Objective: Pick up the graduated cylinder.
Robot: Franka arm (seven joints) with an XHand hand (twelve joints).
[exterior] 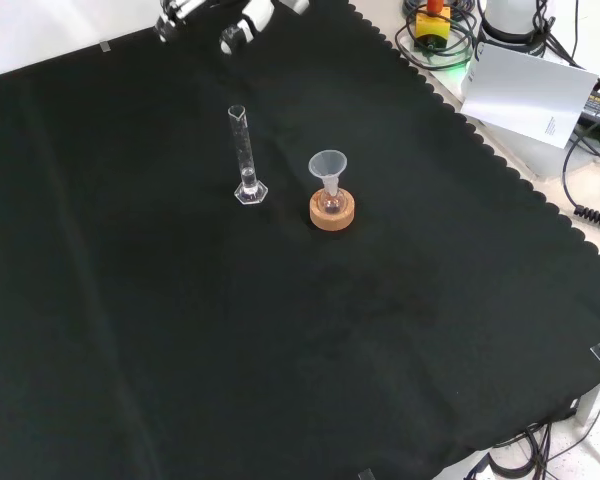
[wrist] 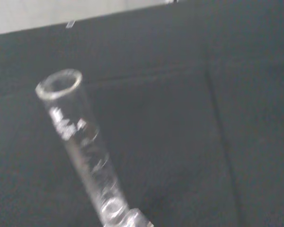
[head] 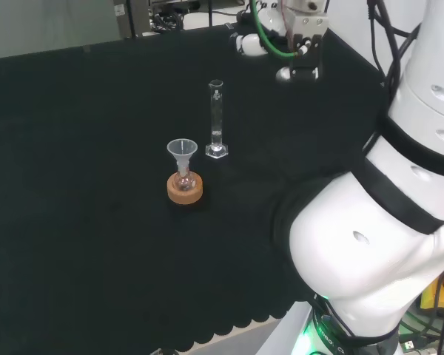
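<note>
Where hand (exterior: 235, 28) cut off at front view's top, finger state unclear; graduated cylinder (head: 217, 120) upright, untouched.

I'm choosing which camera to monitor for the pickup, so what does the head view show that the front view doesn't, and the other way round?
Head view alone: the arm's big white links at the right, and more of the hand, with its green cable, beyond the graduated cylinder.
Front view alone: more of the cloth's scalloped edge, with a sheet of paper and cables past it.
Both: the cylinder standing upright and untouched on the black cloth, apart from a funnel set in a small flask on a cork ring.
</note>
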